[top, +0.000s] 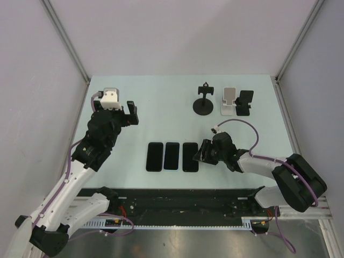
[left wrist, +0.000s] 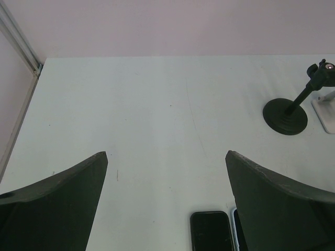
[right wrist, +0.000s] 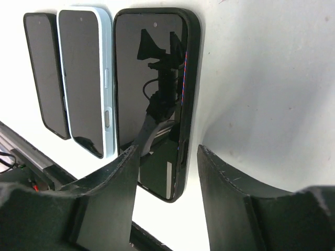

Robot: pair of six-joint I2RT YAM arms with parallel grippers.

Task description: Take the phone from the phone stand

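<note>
Phones (top: 171,156) x3 flat in row, round-base stand (top: 203,100) well behind; right gripper (right wrist: 167,154) part-open at rightmost, empty; left gripper (left wrist: 166,156) wide open, empty.

left wrist: phone (left wrist: 210,231) cut by bottom edge | white stand (left wrist: 327,112) cut by right edge

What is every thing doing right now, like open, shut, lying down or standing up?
left gripper: open, holding nothing.
right gripper: open, holding nothing.
three phones: lying flat in a row, screens dark.
round-base stand: upright, holding nothing.
white stand: upright.
black stand: upright.
</note>
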